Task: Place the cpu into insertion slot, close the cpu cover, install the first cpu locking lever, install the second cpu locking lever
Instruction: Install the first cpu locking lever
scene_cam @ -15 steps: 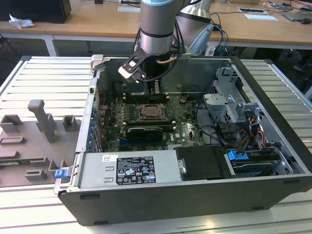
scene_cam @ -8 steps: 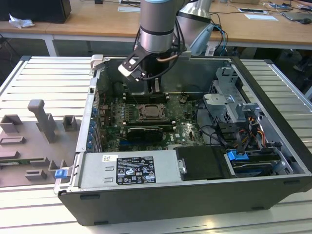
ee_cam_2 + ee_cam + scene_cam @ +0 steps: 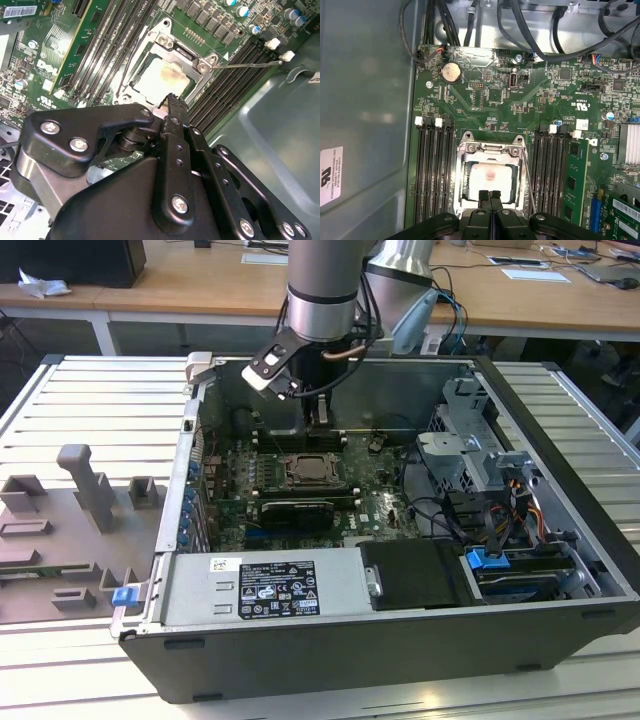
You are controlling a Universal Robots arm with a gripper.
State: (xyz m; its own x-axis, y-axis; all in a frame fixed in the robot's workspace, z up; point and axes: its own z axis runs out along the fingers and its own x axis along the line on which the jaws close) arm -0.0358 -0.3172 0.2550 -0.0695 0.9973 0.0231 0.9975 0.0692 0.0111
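The computer case (image 3: 350,665) lies open on its side, filling the middle and the exterior view's right. Inside it sit the green motherboard (image 3: 372,502), a silver power supply (image 3: 265,590) along the lower edge of the frame and a black expansion card (image 3: 295,512) just above it.

The arm reaches down into the case from the top of the frame. The gripper (image 3: 490,196) hangs right over the edge of the insertion slot (image 3: 491,170), in the middle of the board. Its fingers (image 3: 483,196) are pressed together with nothing between them.

The cpu (image 3: 490,176) is sitting in the slot, pale top showing. The cpu cover (image 3: 491,149) lies flat around it like a frame. A thin wire locking lever (image 3: 250,63) sticks out over the memory slots (image 3: 225,75), not tucked in.

On the exterior view's left, outside the case, is a grey tray (image 3: 50,560) with some grey blocks standing on it.
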